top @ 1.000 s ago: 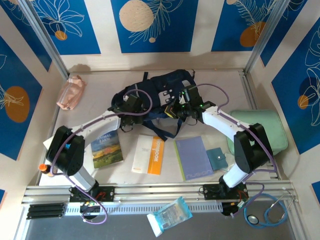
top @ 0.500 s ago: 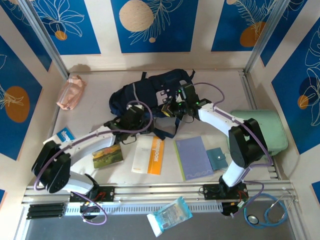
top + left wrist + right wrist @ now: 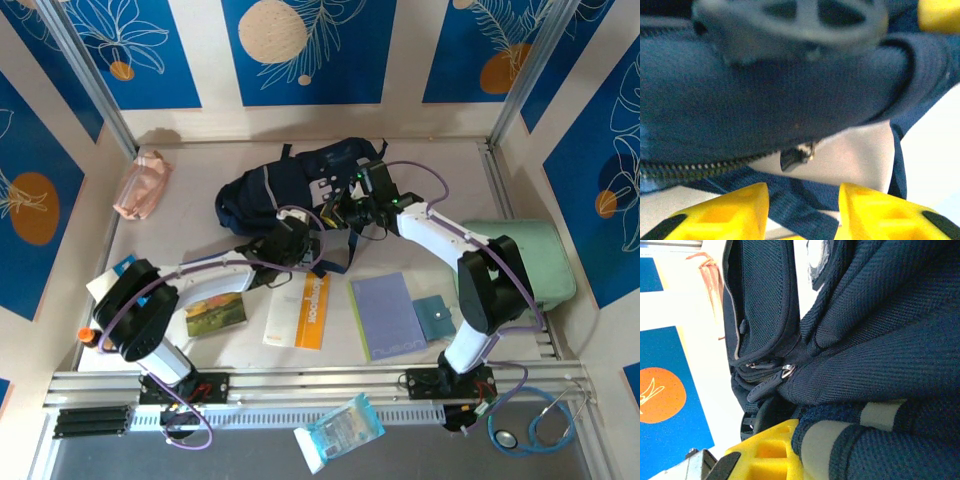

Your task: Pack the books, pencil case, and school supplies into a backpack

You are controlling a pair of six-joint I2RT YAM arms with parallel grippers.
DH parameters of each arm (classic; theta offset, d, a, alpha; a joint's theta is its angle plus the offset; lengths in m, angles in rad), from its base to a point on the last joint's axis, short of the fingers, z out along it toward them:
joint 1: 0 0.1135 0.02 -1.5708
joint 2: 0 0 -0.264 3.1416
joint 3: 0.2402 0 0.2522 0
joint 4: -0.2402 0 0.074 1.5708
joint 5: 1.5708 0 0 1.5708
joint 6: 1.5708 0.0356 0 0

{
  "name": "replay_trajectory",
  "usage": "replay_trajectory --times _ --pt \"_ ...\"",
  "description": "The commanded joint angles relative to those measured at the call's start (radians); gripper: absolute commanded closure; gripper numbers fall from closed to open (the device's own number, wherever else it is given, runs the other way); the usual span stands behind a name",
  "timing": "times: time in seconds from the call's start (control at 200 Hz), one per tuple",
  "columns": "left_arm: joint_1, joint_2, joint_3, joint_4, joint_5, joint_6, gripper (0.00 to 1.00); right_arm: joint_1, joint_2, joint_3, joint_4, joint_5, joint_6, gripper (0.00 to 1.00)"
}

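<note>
The backpack (image 3: 290, 185) lies at the table's (image 3: 200, 165) far centre. Right gripper (image 3: 345, 212) clamps its fabric; left gripper (image 3: 303, 240), jaws parted, faces the zipper pull (image 3: 796, 156). Centre the pull between the 2 fingers (image 3: 730, 210), clear of the strap (image 3: 790, 192).

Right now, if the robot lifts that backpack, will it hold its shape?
Probably not: the backpack lies slumped and creased, so it likely sags. Its woven fabric looks grippy rather than slippery. Loose straps may drag or snag.
</note>
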Motion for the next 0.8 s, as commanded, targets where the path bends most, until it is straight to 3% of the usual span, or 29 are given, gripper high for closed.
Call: replay_trajectory --times 0.0,0.31,0.595,0.795 --pt "-0.005 0.017 0.058 -0.003 -0.079 0.013 0.61 -0.003 0.005 0.059 0.036 -0.109 0.013 1.00" --pt "-0.004 0.002 0.079 -0.018 -0.111 0.008 0.65 -0.015 0.026 0.080 0.016 -0.126 0.021 1.00" --pt "-0.005 -0.002 0.074 -0.011 -0.120 0.022 0.79 -0.022 0.030 0.078 -0.002 -0.130 0.022 1.00" --pt "-0.004 0.010 0.086 -0.019 -0.112 0.050 0.80 -0.025 0.028 0.078 -0.005 -0.135 0.024 1.00"
